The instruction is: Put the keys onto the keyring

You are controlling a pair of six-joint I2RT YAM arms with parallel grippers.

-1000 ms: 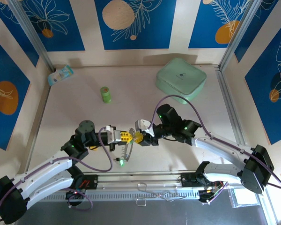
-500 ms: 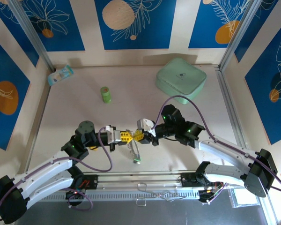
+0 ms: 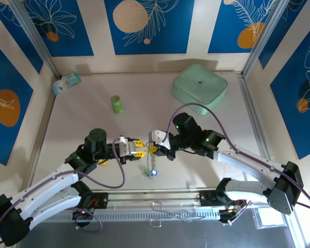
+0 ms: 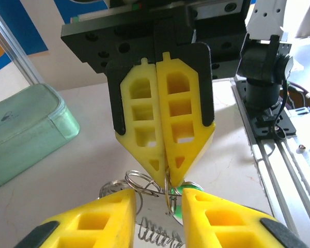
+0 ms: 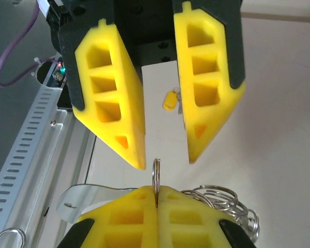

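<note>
Fingers (image 5: 119, 219) of the right gripper (image 3: 154, 150) now press together, pinching the keyring (image 5: 156, 175) edge-on. The left gripper (image 3: 140, 147), at its 9 o'clock, has just spread and let go. Keys (image 3: 151, 171) dangle at 6 o'clock, so the handover looks done.

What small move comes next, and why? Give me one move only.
Probably close the left tool on the keyring again. Its jaws stand open, clear of the ring, while the right tool is shut on the ring's edge and holds it upright, so the left is free to take a new grip.
</note>
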